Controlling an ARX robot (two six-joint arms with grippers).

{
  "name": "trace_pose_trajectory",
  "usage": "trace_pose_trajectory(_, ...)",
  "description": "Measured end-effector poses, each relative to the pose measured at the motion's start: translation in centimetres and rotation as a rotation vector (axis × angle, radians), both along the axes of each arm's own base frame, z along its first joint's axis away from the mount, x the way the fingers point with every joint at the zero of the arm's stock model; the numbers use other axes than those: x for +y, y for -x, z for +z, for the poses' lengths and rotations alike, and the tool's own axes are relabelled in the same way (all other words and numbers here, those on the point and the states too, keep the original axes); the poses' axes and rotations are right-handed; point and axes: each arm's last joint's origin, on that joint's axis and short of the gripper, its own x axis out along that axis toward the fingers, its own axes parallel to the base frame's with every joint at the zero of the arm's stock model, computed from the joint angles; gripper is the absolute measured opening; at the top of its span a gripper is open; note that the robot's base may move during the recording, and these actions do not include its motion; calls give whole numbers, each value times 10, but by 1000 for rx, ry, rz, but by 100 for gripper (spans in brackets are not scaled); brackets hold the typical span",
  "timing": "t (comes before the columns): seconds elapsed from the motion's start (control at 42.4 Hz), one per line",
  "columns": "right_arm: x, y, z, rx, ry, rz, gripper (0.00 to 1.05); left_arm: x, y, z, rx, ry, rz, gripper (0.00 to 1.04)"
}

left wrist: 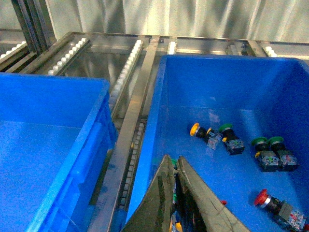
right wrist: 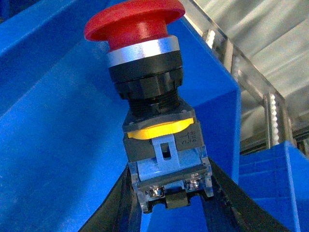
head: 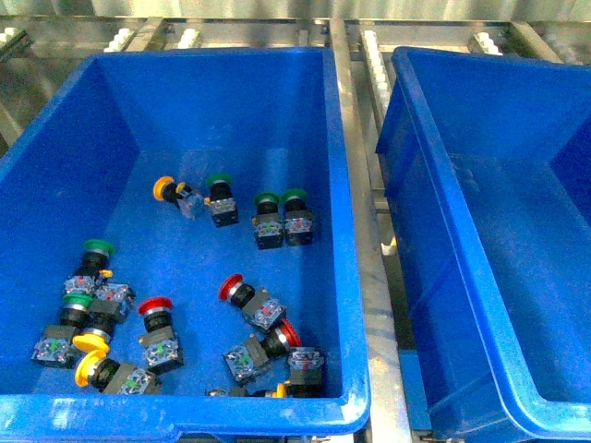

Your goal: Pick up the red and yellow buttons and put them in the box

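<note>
While the front view shows neither arm, loose buttons (head: 247,297) litter the left bin (head: 55,148) and the box (head: 434,185) waits empty.
Left gripper (left wrist: 176,169) looks nearly closed, its grasp unclear; right gripper (right wrist: 169,193) clamps a red button (right wrist: 140,29) by its base — carry it level over the rim before releasing; fingertips in view.

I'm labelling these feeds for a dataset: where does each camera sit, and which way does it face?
Front view: on the body, looking down into the bin of buttons; no arm shows.
Left wrist view: on the left arm, facing over that bin; left gripper shows, jaws nearly together, empty.
Right wrist view: on the right arm, facing along the right gripper, which clamps a red button by its contact block.
Shared: front and left wrist views both show the yellow button beside green ones.
</note>
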Motion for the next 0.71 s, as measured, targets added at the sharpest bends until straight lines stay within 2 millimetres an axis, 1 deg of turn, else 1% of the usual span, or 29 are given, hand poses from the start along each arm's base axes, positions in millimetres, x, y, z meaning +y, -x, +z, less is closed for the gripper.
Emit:
trace_pose_trajectory(0.401, 2, 1, -1, 11, -3, -7, 26, 0, 17, 5, -16, 0, -3, 2)
trace_pose_trajectory(0.707, 5, 1, 0, 5, -10, -18, 26, 0, 25, 5, -16, 0, -2, 2)
